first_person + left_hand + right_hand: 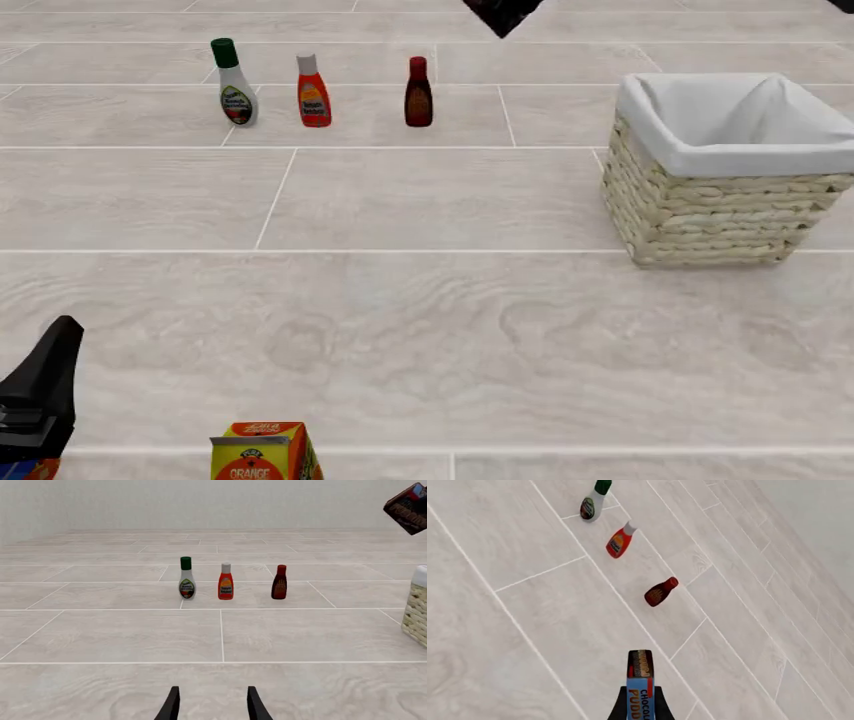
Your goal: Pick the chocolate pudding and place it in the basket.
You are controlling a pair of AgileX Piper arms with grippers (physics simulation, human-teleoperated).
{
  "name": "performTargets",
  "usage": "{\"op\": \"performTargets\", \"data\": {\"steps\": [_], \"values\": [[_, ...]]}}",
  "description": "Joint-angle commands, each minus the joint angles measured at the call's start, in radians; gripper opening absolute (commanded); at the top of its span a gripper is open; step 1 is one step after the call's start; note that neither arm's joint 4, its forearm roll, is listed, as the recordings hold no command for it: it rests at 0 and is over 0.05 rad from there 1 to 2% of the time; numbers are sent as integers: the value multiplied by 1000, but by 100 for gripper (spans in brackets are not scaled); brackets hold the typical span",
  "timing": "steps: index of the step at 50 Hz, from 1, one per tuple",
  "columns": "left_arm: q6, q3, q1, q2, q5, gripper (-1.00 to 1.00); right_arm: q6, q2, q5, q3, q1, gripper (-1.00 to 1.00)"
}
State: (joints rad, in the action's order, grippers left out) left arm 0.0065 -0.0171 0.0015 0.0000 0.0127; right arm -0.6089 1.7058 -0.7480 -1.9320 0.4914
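The chocolate pudding point(641, 677), a small dark brown carton with a light blue band and red lettering, is held high above the floor with my right gripper point(641, 702) shut on it. From the left wrist view the pudding point(408, 507) hangs tilted in the air, up beside the basket point(417, 605). The basket point(727, 190), woven wicker with a white liner, stands at the right and looks empty. A dark tip point(501, 14) at the front view's top edge is the held load. My left gripper point(213, 707) is open and low, holding nothing.
Three bottles stand in a row at the back left: a white one with a green cap point(235, 85), a red one point(314, 92) and a dark brown one point(418, 93). An orange juice carton point(264, 452) sits at the near edge beside my left arm point(43, 395).
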Motion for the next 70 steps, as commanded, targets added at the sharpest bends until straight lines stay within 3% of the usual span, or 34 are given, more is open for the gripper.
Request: {"op": "performTargets", "data": {"steps": [1,9,11,20,49,70], "values": [[-1,0,-2,0,0,100,58,-77,20,9,-51,-100],[-1,0,-1,0,0,100,86,-124,37,28,-91,-100],[-1,0,-2,0,0,100,119,-140,54,21,-110,-100],[-1,0,-1,0,0,100,124,-174,82,79,-146,-100],[-1,0,-1,0,0,100,178,-241,100,112,-283,-100],[-1,0,-2,0,0,100,194,-323,138,241,-391,-100]]}}
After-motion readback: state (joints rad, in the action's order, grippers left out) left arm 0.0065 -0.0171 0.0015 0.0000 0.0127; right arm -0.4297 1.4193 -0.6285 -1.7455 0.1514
